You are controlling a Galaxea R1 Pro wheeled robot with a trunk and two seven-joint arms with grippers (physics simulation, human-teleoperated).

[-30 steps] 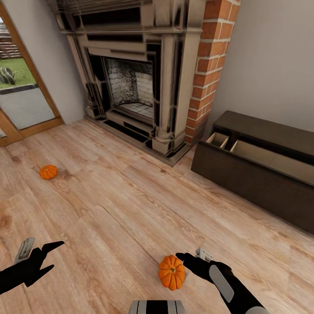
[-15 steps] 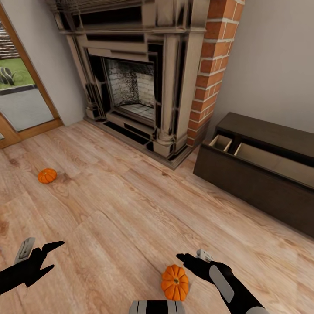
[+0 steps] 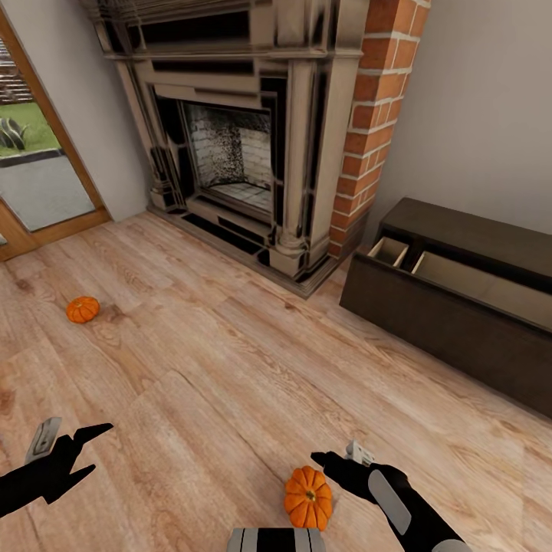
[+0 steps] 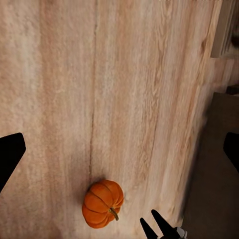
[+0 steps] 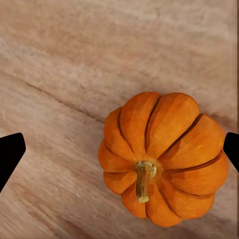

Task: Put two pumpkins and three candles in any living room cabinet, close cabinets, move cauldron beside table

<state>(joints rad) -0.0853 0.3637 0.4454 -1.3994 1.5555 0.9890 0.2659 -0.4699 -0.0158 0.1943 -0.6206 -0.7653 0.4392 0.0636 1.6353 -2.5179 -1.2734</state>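
One orange pumpkin sits on the wood floor just in front of me, stem up. My right gripper hovers open just right of and above it. The right wrist view looks straight down on this pumpkin, with the right gripper spread wide. A second pumpkin lies far off to the left on the floor. My left gripper hangs open at the lower left, holding nothing. From the left wrist, the near pumpkin lies beside the right gripper. The dark brown cabinet stands at right, its front pulled open over pale compartments. Candles, cauldron and table are out of view.
An ornate fireplace surround with a brick column fills the back wall. A glass door with a wooden frame is at the far left. Wood floor stretches between the pumpkins and the cabinet.
The whole view shifted slightly, so the near pumpkin now shows lower and closer to my base. My right gripper has dipped a little toward it. The left arm has not moved.
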